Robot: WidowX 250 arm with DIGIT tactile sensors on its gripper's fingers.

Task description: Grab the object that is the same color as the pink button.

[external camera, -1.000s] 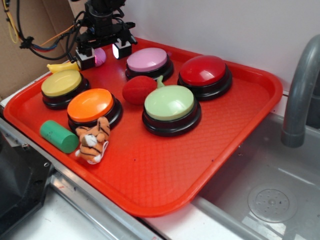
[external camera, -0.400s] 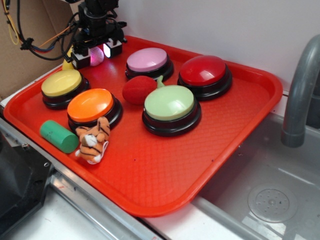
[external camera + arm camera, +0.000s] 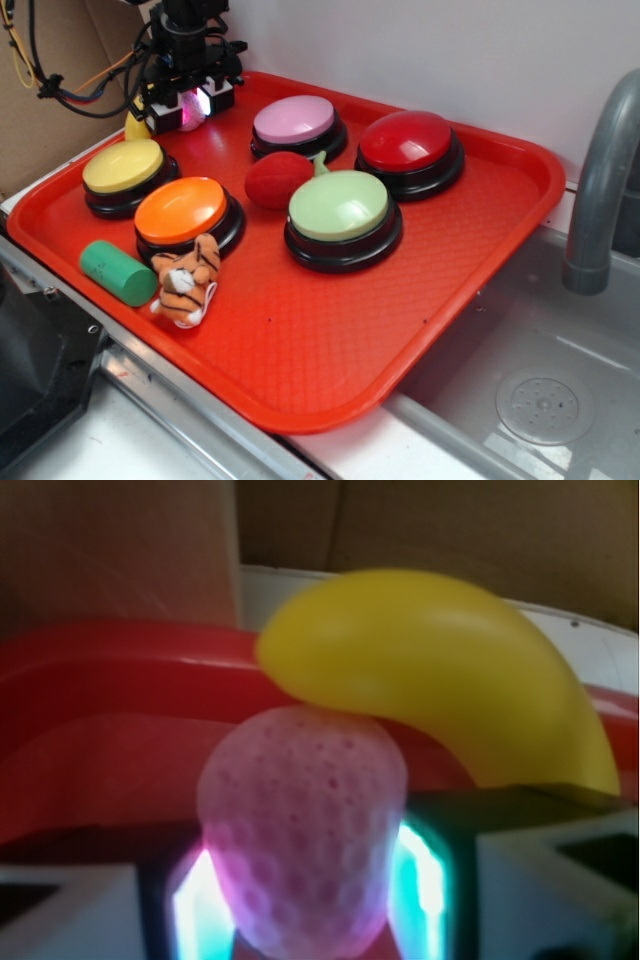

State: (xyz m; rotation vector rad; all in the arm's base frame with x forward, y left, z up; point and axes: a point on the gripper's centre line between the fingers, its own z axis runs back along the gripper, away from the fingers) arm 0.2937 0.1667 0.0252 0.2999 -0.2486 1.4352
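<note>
- Pincer (image 3: 185, 108) sits at the far-left corner of the red tray (image 3: 470, 260), clamped on the small pink ball (image 3: 300, 830).
- Wrist view: the ball, dimpled, fills the gap between the two lit pads (image 3: 420, 880), squeezed on both sides.
- Yellow banana-shaped toy (image 3: 440, 670) lies just behind the ball, against the tray rim; contact with the ball cannot be confirmed.
- Pink button (image 3: 294, 122) stands to the right of the pincer, apart from it.
- Dark red button (image 3: 411, 145) is beside the pink one; green button (image 3: 340, 212) in front.
- Fuzzy red ball (image 3: 278, 180) sits between the pink and green buttons.
- Yellow button (image 3: 124, 170) and orange button (image 3: 183, 214) along the left side.
- Green cylinder (image 3: 118, 272) and tiger toy (image 3: 186, 281) near the front-left edge.
</note>
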